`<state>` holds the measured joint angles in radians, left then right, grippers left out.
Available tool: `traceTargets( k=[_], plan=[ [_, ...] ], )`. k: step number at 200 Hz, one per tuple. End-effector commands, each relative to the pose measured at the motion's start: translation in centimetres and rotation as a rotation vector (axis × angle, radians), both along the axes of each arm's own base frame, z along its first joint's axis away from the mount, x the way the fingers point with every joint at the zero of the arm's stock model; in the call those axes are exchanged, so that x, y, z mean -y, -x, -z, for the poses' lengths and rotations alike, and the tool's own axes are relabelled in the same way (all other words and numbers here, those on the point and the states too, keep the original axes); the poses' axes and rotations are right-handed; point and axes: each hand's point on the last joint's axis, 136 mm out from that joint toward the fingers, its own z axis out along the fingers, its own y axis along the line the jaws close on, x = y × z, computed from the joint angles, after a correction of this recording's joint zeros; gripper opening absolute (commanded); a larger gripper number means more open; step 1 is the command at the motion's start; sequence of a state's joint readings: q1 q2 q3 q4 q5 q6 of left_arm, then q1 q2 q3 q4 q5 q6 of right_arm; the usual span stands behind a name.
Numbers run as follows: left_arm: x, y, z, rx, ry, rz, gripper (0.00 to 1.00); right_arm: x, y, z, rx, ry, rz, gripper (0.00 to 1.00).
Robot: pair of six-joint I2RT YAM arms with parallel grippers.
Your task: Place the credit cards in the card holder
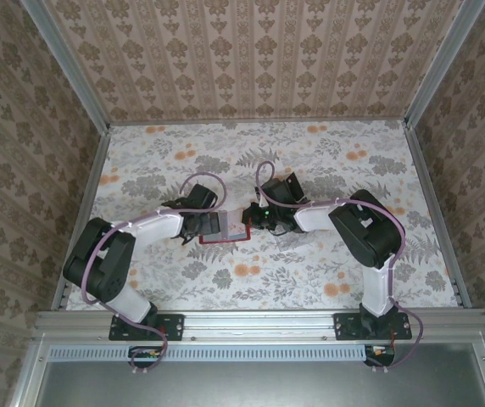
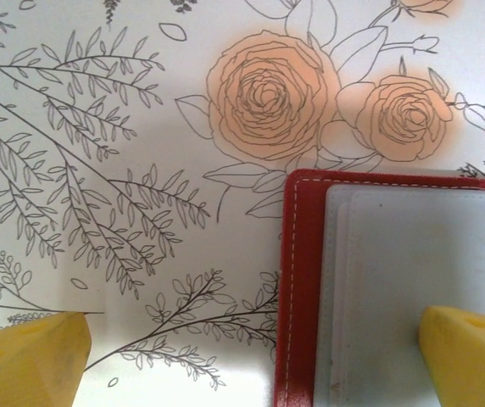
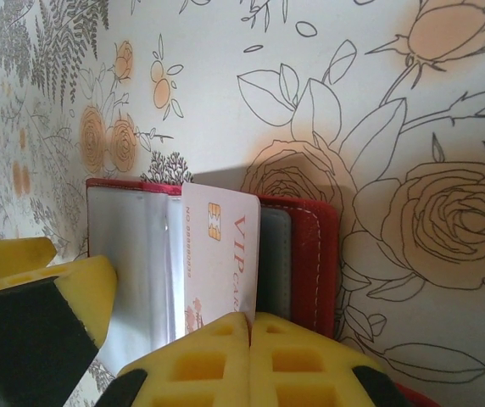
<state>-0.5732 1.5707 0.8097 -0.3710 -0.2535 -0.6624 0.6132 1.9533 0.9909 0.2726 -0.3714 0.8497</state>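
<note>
Found right gripper (image 3: pixel 249 326) pinched tight on a pale VIP card (image 3: pixel 220 254), lower end hidden behind its fingers, over the unfolded red card holder (image 3: pixel 314 254) on the table (image 1: pixel 310 280). Found left gripper (image 2: pixel 247 352) spread wide, empty, fingers cropped.

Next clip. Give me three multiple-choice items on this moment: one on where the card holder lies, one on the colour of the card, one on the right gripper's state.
1. Where does the card holder lie?
A. In the middle of the flowered cloth
B. In the far left corner
C. On the metal rail by the arm bases

2. What colour is the credit card at the holder?
A. Black
B. Pale, with a gold chip
C. Blue

3. What is the state of the right gripper?
A. Wide open over bare cloth
B. Shut on the credit card
C. Shut on nothing

Answers:
1 A: the top view shows the red holder mid-cloth.
2 B: the right wrist view shows a pale face with a gold chip.
3 B: it pinches the card's near edge.
</note>
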Motion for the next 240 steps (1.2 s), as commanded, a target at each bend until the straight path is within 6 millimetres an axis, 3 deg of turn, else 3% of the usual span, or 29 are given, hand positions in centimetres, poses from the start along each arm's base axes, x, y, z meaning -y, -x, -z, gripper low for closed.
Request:
traceTargets(
  k=[1, 33, 126, 240],
  plan=[
    [-2.6, 2.7, 1.4, -0.098, -0.079, -0.027, 1.00, 1.5, 1.4, 3.4, -0.087, 0.074, 0.030, 0.00],
    [-2.8, 3.1, 1.8, -0.108, -0.073, -0.029, 1.00, 1.1, 1.3, 2.7, -0.082, 0.035, 0.025, 0.00],
    [-2.9, 3.2, 2.4, -0.110, -0.065, -0.026, 1.00, -0.2, 0.4, -2.7, 0.003, -0.169, 0.055, 0.00],
    [-3.0, 3.3, 2.7, -0.115, -0.060, -0.029, 1.00, -1.4, -0.3, -2.9, 0.023, -0.272, 0.072, 0.00]
  ],
)
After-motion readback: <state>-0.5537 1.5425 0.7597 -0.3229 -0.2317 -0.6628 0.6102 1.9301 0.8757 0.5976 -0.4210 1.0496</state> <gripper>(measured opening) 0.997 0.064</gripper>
